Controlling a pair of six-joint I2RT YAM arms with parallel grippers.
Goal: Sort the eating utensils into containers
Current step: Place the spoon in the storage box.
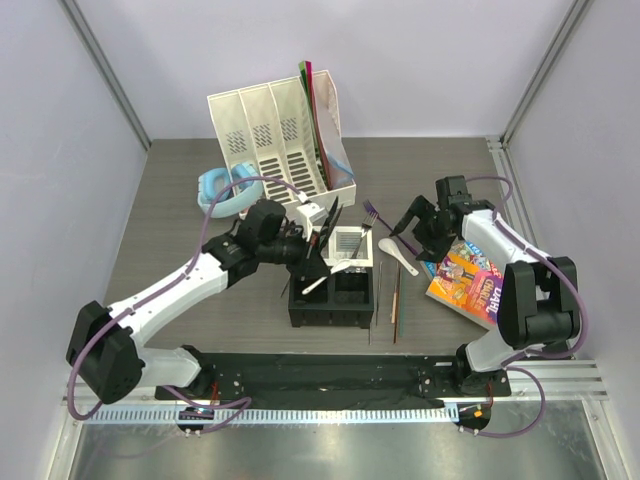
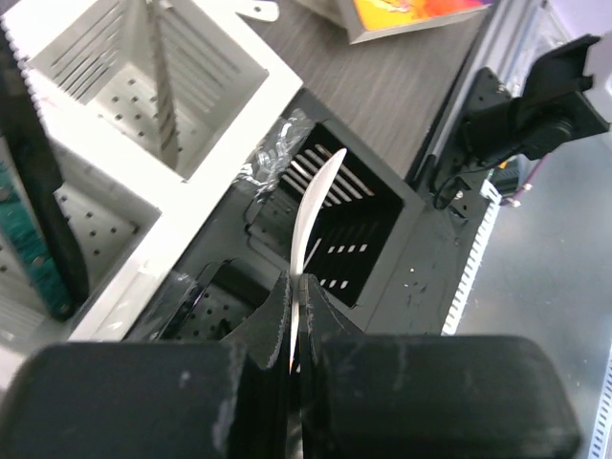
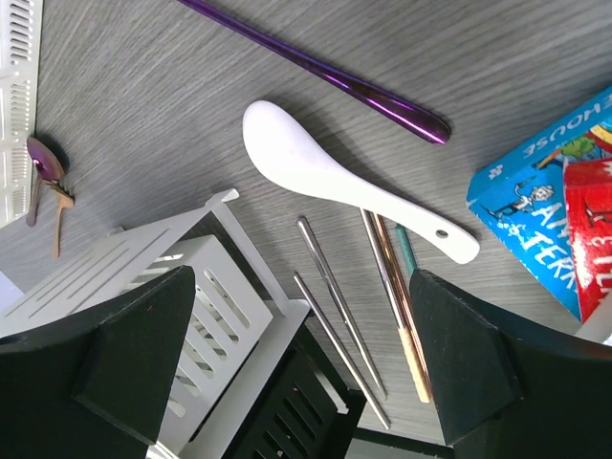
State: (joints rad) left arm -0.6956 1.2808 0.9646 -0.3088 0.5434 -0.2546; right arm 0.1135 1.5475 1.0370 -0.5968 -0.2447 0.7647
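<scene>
Left claw (image 2: 298, 308) pinches 1 white spoon (image 2: 316, 201); 1 soup spoon (image 3: 325, 177) lies loose.

Caddy (image 1: 330, 316) as anchor.
- Behind: file organiser (image 1: 268, 135) close, headphones (image 1: 218, 188) back-left, tight.
- Left: left arm (image 1: 180, 290) lies across.
- Over its black cells: left pincer (image 1: 312, 270) clamping held spoon (image 1: 318, 284).
- Right: chopsticks (image 1: 394, 300), white spoon (image 1: 400, 256), purple fork (image 1: 374, 214), book (image 1: 466, 282) beyond.
- Front: bare counter (image 1: 250, 335) strip, passable.

White file organiser (image 1: 272, 135) at back, blue headphones (image 1: 216, 187) beside (left); book (image 1: 466, 282) right.
</scene>
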